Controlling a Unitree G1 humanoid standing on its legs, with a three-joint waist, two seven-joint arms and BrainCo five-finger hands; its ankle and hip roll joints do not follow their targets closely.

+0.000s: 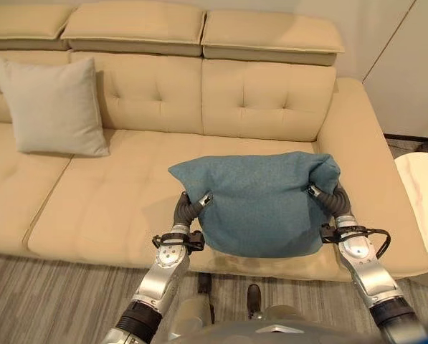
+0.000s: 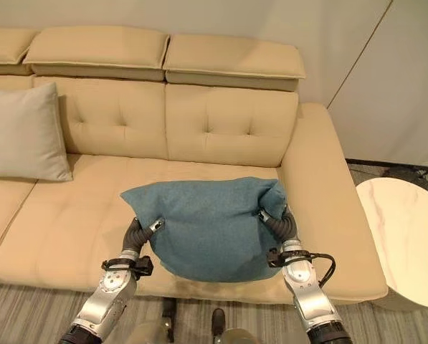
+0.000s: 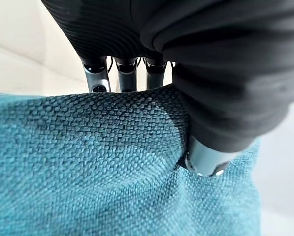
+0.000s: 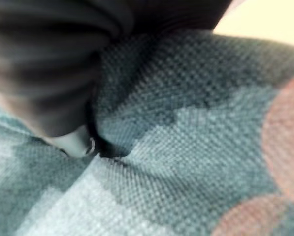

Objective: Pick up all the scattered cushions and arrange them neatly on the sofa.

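Observation:
I hold a teal woven cushion [image 1: 260, 208] between both hands, just above the front of the beige sofa's [image 1: 106, 208] right seat. My left hand [image 1: 187, 209] grips its left edge, and in the left wrist view the thumb [image 3: 206, 160] digs into the fabric [image 3: 87, 172] while the fingers [image 3: 98, 78] reach behind it. On the cushion's right edge my right hand [image 1: 330, 199] pinches the cloth, with its thumb [image 4: 73, 140] pressed into the weave [image 4: 186, 147]. A pale grey cushion [image 1: 52, 107] leans upright against the sofa back at the left.
A round white side table [image 2: 407, 236] stands right of the sofa's armrest [image 2: 328, 201]. Striped grey carpet [image 1: 41, 301] runs along the sofa's front. The seat between the two cushions is bare upholstery.

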